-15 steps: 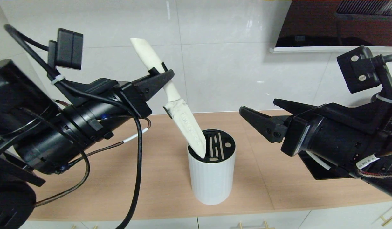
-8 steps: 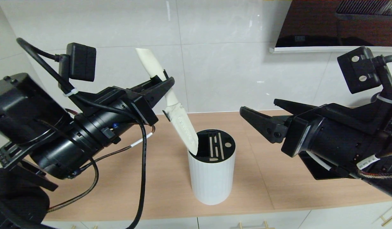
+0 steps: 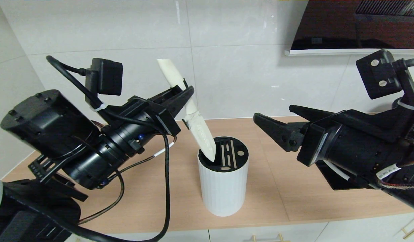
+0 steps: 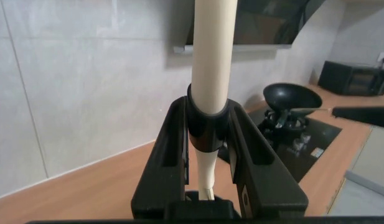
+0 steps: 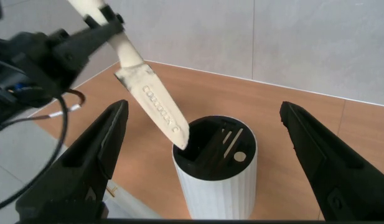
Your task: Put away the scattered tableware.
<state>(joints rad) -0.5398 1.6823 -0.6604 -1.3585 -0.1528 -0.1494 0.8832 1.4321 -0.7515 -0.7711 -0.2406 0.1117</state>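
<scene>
Pinching the cream knife (image 3: 200, 131) by its handle, the left pincer (image 3: 186, 92) sits up and to the left of the knife block (image 3: 223, 188). In the left wrist view the two fingers (image 4: 173, 146) press on either side of the handle (image 4: 210, 62), which runs up between them.

Knife: tilted, handle end high and leaning left toward the wall, blade pointing down and to the right. The blade tip meets the black top of the block at the wide opening on its left edge. Whether the tip has gone inside the opening or just rests at the rim cannot be told.

Knife block: white ribbed cylinder, upright on the wooden desk (image 3: 294, 198), near its front edge. The black top carries several narrow slots and one small round hole.

Right pincer (image 3: 273, 111): spread wide, holding nothing, level with the block's top and well to its right. From the right wrist view its fingers (image 5: 92, 168) frame the block (image 5: 216, 183) and the knife blade (image 5: 157, 107) without touching either.

Background: grey tiled wall (image 3: 243, 74), dark range hood (image 3: 344, 27) upper right. A black wok (image 4: 293, 98) sits on a cooktop (image 4: 304, 134) further along the desk.
</scene>
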